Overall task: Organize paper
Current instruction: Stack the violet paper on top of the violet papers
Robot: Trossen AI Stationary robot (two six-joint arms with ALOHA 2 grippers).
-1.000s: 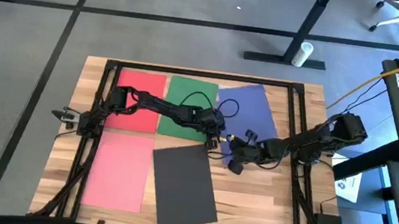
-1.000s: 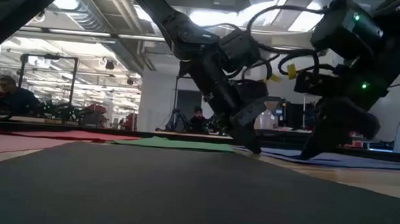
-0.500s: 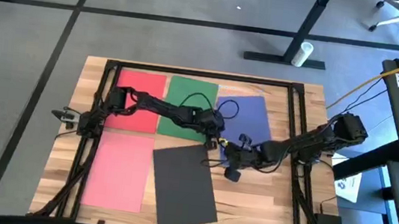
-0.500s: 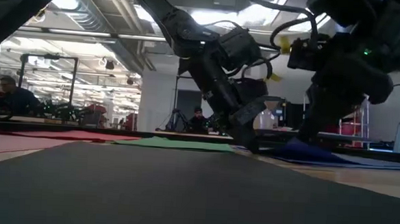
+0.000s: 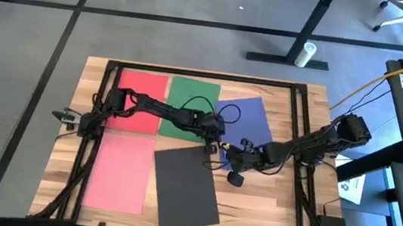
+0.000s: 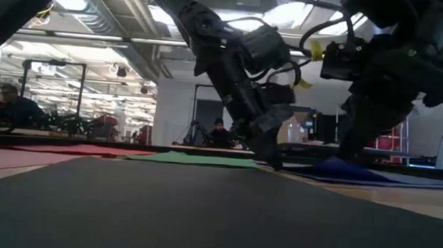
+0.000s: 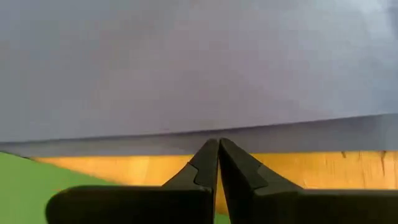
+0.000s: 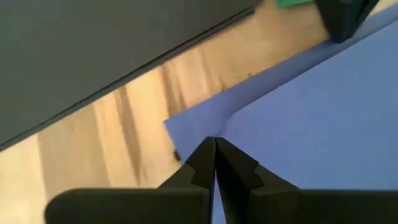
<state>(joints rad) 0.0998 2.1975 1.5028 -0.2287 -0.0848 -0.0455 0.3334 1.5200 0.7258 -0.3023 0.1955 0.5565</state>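
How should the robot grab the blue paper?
Probably by the near corner of the blue paper, coming from the bare wood side. The sheet lies flat, but that corner curls up off the table, where the right gripper sits shut on it.

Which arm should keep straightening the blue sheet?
Probably right: the right gripper is shut on the blue sheet at its near corner. The left gripper, shut, only rests by its edge.
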